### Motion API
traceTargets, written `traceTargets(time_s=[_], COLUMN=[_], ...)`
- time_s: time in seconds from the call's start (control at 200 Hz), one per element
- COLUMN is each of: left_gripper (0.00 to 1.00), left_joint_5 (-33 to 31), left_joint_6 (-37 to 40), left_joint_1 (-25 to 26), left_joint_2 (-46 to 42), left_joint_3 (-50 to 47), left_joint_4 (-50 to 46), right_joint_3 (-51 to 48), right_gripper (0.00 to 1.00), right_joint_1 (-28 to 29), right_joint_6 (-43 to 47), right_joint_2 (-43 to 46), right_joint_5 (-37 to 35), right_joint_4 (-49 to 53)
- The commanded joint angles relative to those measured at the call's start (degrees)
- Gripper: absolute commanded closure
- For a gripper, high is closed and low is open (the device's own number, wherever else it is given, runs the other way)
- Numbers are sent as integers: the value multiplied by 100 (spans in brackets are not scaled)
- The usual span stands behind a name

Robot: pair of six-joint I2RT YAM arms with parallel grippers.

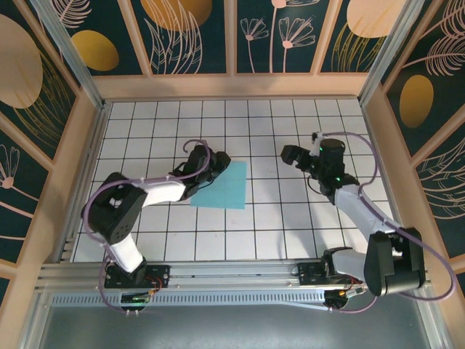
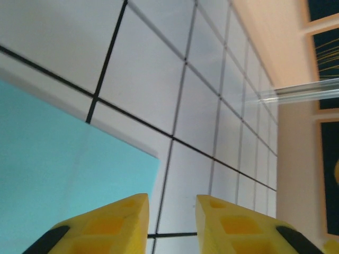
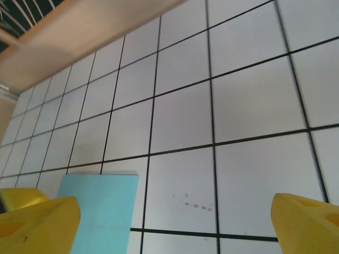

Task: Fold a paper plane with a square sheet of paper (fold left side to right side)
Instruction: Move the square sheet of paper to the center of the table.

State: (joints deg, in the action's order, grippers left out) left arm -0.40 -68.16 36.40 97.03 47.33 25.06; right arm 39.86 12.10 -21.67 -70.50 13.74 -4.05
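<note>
Top external view, for your record: grid table (image 1: 276, 218), walled in wood, holds one item, the square sheet of paper (image 1: 221, 187), flat, left of centre. Left gripper (image 1: 211, 163) sits at the sheet's far edge. Your left wrist view shows its fingers (image 2: 116, 222) narrowly parted over bare tile, the sheet's edge beside one finger. Right gripper (image 1: 289, 154) gapes wide, empty, well apart to the right.
</note>
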Motion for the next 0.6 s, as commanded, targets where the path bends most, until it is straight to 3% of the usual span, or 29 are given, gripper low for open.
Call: traceTargets(time_s=[0.0, 0.235, 0.38, 0.596], left_gripper=[68, 65, 68, 74], left_joint_5=[-401, -227, 229, 365], left_joint_6=[570, 889, 987, 1109], left_joint_1=[17, -132, -293, -445], left_joint_2=[-619, -1425, -1396, -1260], left_joint_3=[-407, -1190, -1465, -1534], left_joint_4=[-867, -1491, -1358, -1287], right_joint_3=[543, 1880, 2687, 3570], right_gripper=[6, 1, 1, 1], right_joint_1=[539, 1605, 2098, 2480], right_joint_6=[598, 659, 734, 795], right_joint_2=[-570, -2493, -3454, -4317], right_joint_5=[-394, -1017, -1443, -1727], right_joint_4=[705, 1168, 1369, 1577])
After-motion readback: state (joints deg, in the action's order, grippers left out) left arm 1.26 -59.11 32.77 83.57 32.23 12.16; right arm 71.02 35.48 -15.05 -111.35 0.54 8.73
